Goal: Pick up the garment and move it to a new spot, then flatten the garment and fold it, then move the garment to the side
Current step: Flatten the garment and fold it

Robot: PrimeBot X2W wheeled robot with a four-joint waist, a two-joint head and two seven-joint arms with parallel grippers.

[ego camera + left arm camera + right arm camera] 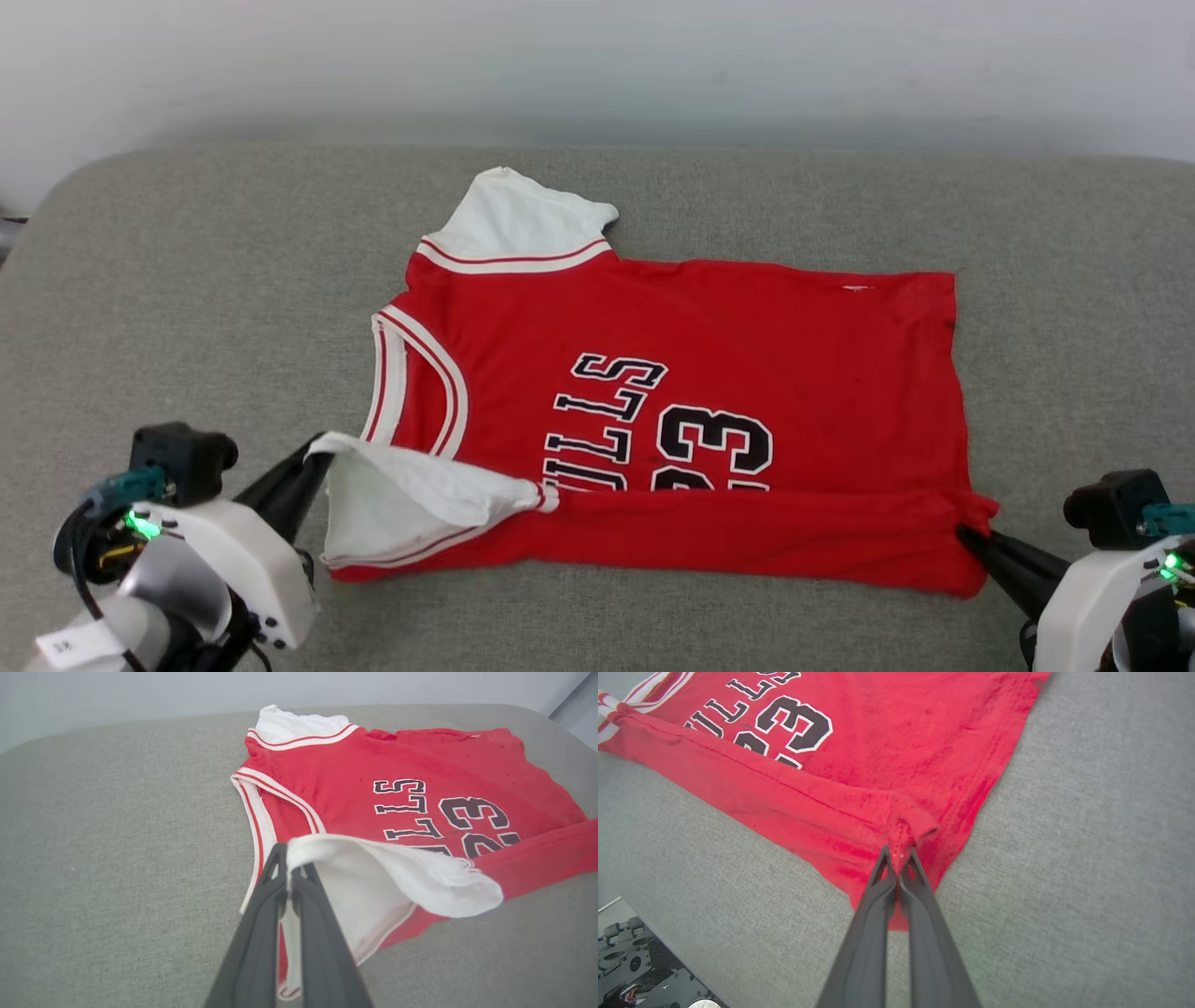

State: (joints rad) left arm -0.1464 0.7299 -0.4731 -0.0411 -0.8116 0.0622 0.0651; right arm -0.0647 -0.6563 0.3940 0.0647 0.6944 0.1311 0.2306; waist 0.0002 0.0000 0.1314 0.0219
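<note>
The garment [747, 373], a red jersey with white sleeves and black lettering, lies spread across the grey cushion, its near edge lifted and folded over the number. My left gripper [317, 448] is shut on the white near sleeve [373, 877], holding it raised at the lower left. My right gripper [963, 532] is shut on the red hem corner [910, 826] at the lower right. The far sleeve [518, 219] lies flat at the back. In the wrist views each pair of fingers pinches cloth at the tips, the left [287, 858] and the right [896, 856].
The grey cushion [187, 308] stretches wide on both sides of the jersey, with a pale wall behind it. Its rounded front edge and some robot base hardware [630, 961] show at the lower left of the right wrist view.
</note>
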